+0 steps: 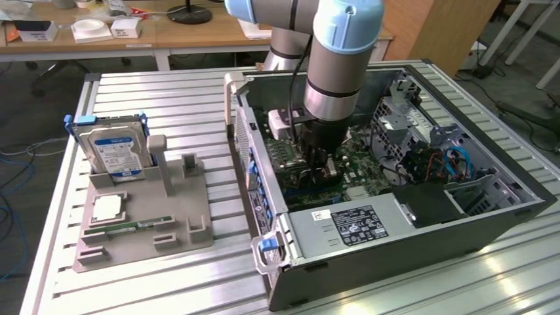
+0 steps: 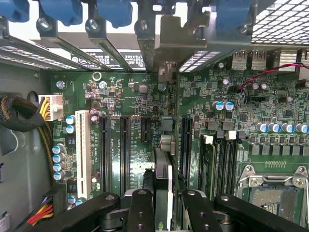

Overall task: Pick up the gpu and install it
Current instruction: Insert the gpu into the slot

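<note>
Gripping one gpu (image 2: pixel 163 179) edge-on, one gripper (image 2: pixel 164 212) hangs (above motherboard (image 2: pixel 241 121)).

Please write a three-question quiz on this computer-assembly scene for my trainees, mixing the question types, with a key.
1. True or false: the gripper is inside the open computer case, above the motherboard.
2. What does the gripper hold? A) the hard drive B) the gpu C) a memory stick
3. Where does the hard drive stand: in the case, or in the grey holder on the table?

Key
1. True.
2. B: the gpu is seen edge-on between the fingers, over the slots.
3. In the grey holder, on the exterior view's left.
</note>
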`<action>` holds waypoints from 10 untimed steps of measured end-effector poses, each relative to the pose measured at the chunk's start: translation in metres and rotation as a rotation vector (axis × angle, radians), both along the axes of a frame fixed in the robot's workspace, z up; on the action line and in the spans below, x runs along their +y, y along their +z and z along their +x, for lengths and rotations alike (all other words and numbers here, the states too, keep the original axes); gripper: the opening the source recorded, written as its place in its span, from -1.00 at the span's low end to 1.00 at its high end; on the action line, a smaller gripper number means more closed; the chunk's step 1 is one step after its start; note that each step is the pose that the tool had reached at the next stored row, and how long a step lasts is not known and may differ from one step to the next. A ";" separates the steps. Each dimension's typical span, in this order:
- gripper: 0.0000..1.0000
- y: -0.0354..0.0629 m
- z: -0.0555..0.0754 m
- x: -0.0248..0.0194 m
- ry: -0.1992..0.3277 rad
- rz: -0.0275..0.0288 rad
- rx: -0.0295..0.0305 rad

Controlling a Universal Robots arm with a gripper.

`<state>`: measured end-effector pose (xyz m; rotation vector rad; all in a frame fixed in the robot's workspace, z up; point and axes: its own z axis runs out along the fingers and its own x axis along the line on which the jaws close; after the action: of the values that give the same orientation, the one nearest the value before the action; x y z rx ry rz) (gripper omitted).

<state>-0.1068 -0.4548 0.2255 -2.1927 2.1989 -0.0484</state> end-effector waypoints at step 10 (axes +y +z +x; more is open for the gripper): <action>-0.47 -0.0020 -0.001 0.0000 0.000 -0.0008 -0.0013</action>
<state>-0.1074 -0.4548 0.2234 -2.1922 2.1987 -0.0507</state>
